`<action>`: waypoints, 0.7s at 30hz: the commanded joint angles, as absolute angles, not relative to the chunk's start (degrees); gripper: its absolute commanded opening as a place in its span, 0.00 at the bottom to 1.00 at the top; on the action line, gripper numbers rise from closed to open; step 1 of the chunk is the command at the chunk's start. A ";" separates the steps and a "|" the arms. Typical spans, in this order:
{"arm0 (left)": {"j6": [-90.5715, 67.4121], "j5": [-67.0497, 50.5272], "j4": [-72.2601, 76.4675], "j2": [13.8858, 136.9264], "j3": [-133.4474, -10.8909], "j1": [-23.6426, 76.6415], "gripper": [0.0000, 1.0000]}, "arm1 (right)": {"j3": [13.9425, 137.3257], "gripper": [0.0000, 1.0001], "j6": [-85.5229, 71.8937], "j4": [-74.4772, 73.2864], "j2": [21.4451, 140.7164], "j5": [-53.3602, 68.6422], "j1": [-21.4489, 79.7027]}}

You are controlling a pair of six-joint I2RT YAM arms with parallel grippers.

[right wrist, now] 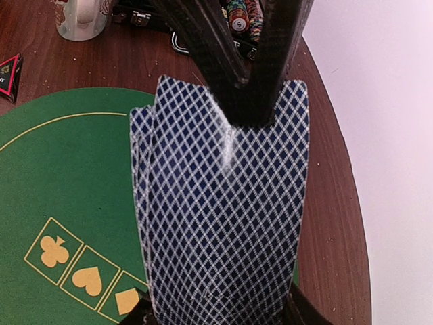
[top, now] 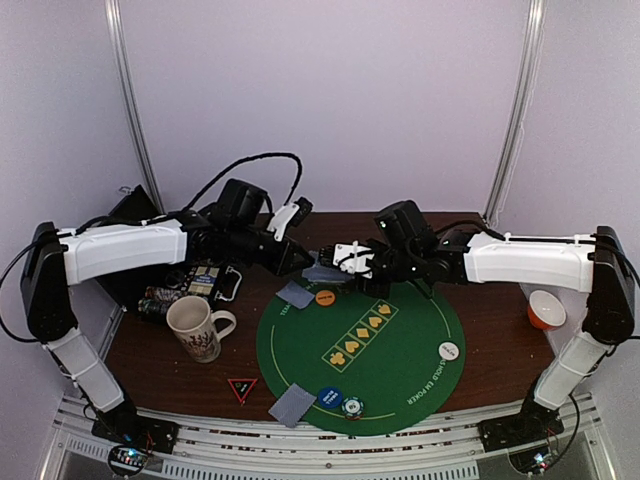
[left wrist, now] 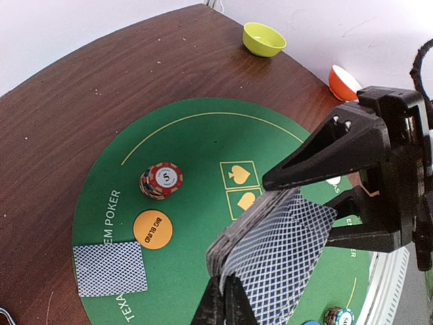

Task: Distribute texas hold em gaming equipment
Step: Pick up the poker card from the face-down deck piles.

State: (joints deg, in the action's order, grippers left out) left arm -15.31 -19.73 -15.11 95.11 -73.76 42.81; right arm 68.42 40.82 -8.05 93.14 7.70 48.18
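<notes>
Over the far edge of the green poker mat [top: 400, 385], my right gripper [top: 347, 263] is shut on a deck of playing cards [right wrist: 223, 223] with blue lattice backs, which it holds by its sides. My left gripper [left wrist: 226, 298] is shut, its tips against the back of the deck's top card [left wrist: 284, 264]. Single cards lie face down on the mat [top: 295, 294] [top: 292, 405]. An orange button [left wrist: 152, 229] and a red-white chip stack [left wrist: 161, 180] sit close together. A blue button [top: 330, 397], a teal-white chip stack [top: 352, 407] and a white button [top: 449, 351] also lie on the mat.
A patterned mug [top: 195, 328] stands left of the mat, with a chip case [top: 190, 285] behind it. A red triangle marker [top: 242, 388] lies near the front. An orange bowl [top: 546, 310] sits at the right edge and a yellow bowl [left wrist: 264, 38] beyond it.
</notes>
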 commanded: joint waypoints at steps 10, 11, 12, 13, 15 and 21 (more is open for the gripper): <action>-13.48 -19.29 -17.13 91.04 -74.16 42.65 0.00 | 68.87 0.45 41.04 -7.40 92.90 6.81 47.47; -13.37 -19.64 -16.94 90.90 -74.18 42.63 0.00 | 68.89 0.45 40.98 -7.39 92.86 6.89 47.39; -13.36 -19.99 -16.75 90.85 -74.11 42.63 0.02 | 68.90 0.45 41.00 -7.38 92.83 6.98 47.42; -13.36 -20.36 -16.52 90.98 -74.09 42.64 0.04 | 68.95 0.45 40.96 -7.37 92.81 7.15 47.38; -13.44 -20.85 -16.34 91.60 -74.17 42.63 0.09 | 69.09 0.45 40.91 -7.38 92.81 7.29 47.37; -13.80 -21.64 -16.11 93.20 -74.84 42.64 0.27 | 69.08 0.45 40.98 -7.56 92.49 7.21 47.38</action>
